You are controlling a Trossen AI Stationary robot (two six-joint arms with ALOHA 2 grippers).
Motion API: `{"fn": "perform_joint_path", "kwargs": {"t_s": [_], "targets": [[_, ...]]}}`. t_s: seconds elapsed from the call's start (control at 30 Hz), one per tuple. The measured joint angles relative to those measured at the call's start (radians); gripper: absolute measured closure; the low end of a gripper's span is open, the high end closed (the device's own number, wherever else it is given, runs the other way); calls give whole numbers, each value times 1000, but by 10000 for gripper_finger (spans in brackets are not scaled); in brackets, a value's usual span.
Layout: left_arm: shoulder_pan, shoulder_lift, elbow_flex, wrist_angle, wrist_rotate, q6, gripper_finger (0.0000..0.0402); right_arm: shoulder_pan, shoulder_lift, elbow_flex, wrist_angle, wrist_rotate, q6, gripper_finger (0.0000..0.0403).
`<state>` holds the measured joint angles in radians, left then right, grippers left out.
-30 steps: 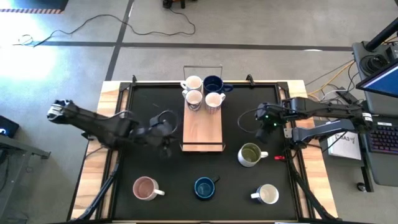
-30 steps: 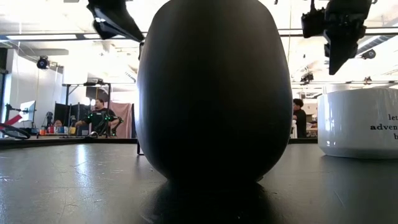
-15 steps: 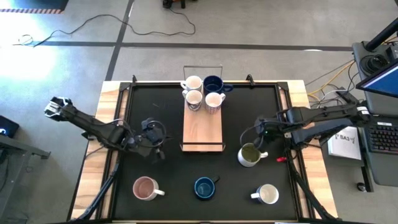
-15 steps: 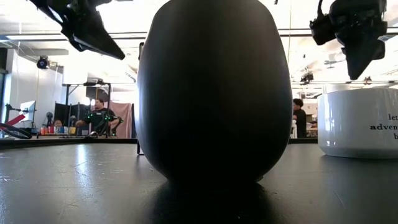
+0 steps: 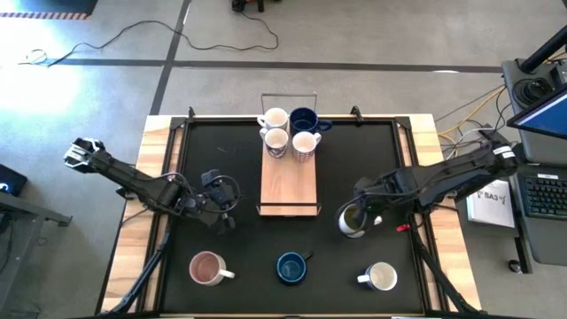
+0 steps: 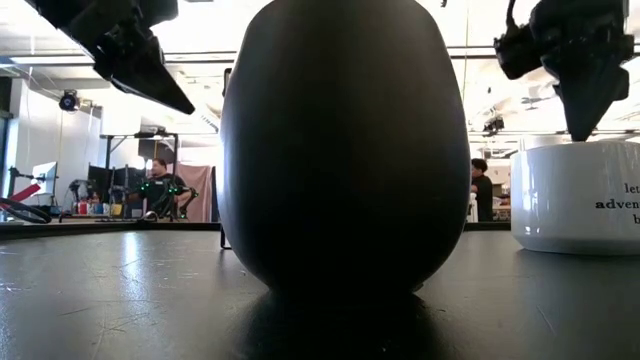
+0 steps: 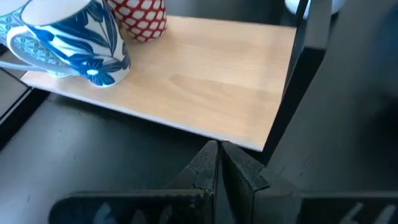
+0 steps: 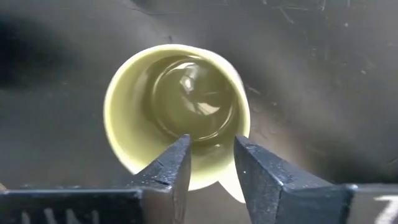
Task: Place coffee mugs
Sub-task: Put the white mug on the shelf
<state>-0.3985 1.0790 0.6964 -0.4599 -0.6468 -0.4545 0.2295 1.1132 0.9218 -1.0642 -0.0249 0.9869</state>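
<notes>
An olive green mug stands upright on the black table mat, right of the wooden tray. My right gripper hangs over it, open and pointing down. Its fingers stand on either side of the rim stretch where the handle joins. On the tray's far end stand several mugs, among them a blue-patterned one. My left gripper is shut and holds nothing. It hovers left of the tray's near end, pointing at it.
Along the near edge stand a mug with a pink inside, a dark blue mug and a white mug. The tray has a dark metal frame. Bare mat lies between the tray and the near mugs.
My right gripper has swung from beside the tray toward the table's near edge and sunk, rolling as it went. It now hangs over the olive green mug. My left gripper has drawn back from the tray toward the near left and come down. No mug has moved.
</notes>
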Motion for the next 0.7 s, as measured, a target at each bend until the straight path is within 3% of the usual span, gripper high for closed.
{"fn": "perform_joint_path", "kwargs": {"t_s": [0.27, 0.7], "targets": [[0, 0, -5, -13, 0, 0, 398, 0, 53, 0, -8, 59, -44, 268], [0, 77, -5, -20, -10, -8, 398, -1, 149, -3, -14, 79, -98, 287]]}}
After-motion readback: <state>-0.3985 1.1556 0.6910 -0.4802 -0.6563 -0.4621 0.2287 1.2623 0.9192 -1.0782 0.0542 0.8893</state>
